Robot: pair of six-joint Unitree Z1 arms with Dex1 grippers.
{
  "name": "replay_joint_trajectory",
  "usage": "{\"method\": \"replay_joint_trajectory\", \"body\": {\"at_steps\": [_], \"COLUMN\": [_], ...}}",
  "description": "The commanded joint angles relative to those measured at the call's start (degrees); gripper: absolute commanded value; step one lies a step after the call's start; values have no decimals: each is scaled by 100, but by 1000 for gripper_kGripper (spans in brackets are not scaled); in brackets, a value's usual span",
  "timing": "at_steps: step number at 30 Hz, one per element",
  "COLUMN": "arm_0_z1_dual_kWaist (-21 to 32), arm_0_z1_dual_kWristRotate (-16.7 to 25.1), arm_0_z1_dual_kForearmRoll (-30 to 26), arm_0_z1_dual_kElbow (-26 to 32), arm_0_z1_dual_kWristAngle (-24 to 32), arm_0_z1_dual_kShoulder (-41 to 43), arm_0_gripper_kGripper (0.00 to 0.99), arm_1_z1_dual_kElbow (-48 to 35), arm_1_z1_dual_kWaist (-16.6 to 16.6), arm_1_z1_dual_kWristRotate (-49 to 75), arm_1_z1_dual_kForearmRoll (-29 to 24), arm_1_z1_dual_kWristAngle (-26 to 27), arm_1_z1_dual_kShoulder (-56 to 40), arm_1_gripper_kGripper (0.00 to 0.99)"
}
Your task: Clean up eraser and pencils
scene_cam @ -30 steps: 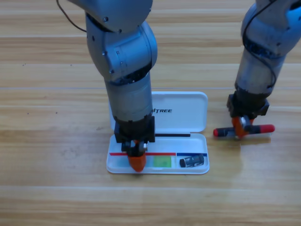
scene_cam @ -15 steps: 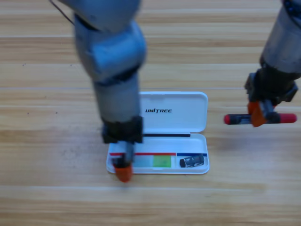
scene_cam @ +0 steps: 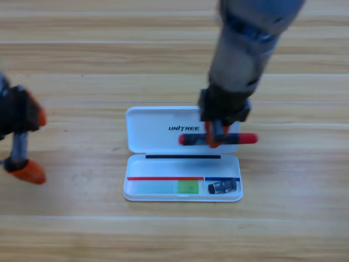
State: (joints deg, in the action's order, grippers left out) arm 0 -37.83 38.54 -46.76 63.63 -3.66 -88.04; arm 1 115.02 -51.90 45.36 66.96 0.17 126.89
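**Black pencil held over the case lid, tray just below it**

The wooden surface (scene_cam: 82, 65) carried one white case (scene_cam: 163, 123), lying open with its lid flat toward the top of the view and its tray toward the bottom.

My right arm reached in from the top edge to the middle of the view. My right tool (scene_cam: 214, 135) stood over the lid's right half, clamped on the black pencil (scene_cam: 240, 138) about midway along it. The pencil lay crosswise, its long axis running left to right, parallel to the tray's long side. Both red ends showed clear of the tool, the right one reaching just past the lid's right edge.

My left arm was moving at the left edge, well apart from the case. My left tool (scene_cam: 22, 152) was partly cut off there, its orange tips standing apart with nothing between them.

A small green square (scene_cam: 188, 187) lay in the tray's long compartment. The eraser (scene_cam: 223, 186) lay in the small right-hand compartment.

In my judgement the last item was in transit. The tray lay directly toward the bottom of the view from the held pencil. A short shift that way, keeping the crosswise heading, should bring it over the long compartment. The right end risked fouling the divider or the tray's rim.
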Motion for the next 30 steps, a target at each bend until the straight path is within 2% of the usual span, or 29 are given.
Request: {"method": "replay_joint_trajectory", "body": {"at_steps": [1,9,25,26,28,29,30], "arm_0_z1_dual_kWaist": [522,557,566,566,566,566,566], "arm_0_z1_dual_kWristRotate": [110,118,127,127,127,127,136], "arm_0_z1_dual_kForearmRoll": [325,431,607,615,642,659,677], "arm_0_z1_dual_kElbow": [-544,-685,-808,-817,-825,-843,-861], "arm_0_z1_dual_kWristAngle": [-21,-30,-135,-144,-162,-162,-170], "arm_0_z1_dual_kShoulder": [209,209,156,138,130,121,121], "arm_0_gripper_kGripper": [990,990,990,990,990,990,990], "arm_1_z1_dual_kElbow": [407,811,838,838,838,838,838], "arm_1_z1_dual_kWaist": [-329,-373,-373,-364,-373,-373,-373], "arm_1_z1_dual_kWristRotate": [-107,-186,-291,-318,-362,-379,-388], "arm_1_z1_dual_kForearmRoll": [160,186,186,186,186,186,186], "arm_1_z1_dual_kWristAngle": [62,53,44,44,44,44,44], "arm_1_z1_dual_kShoulder": [837,1206,1329,1320,1303,1294,1285], "arm_1_gripper_kGripper": [0,0,0,146,649,828,877]}}
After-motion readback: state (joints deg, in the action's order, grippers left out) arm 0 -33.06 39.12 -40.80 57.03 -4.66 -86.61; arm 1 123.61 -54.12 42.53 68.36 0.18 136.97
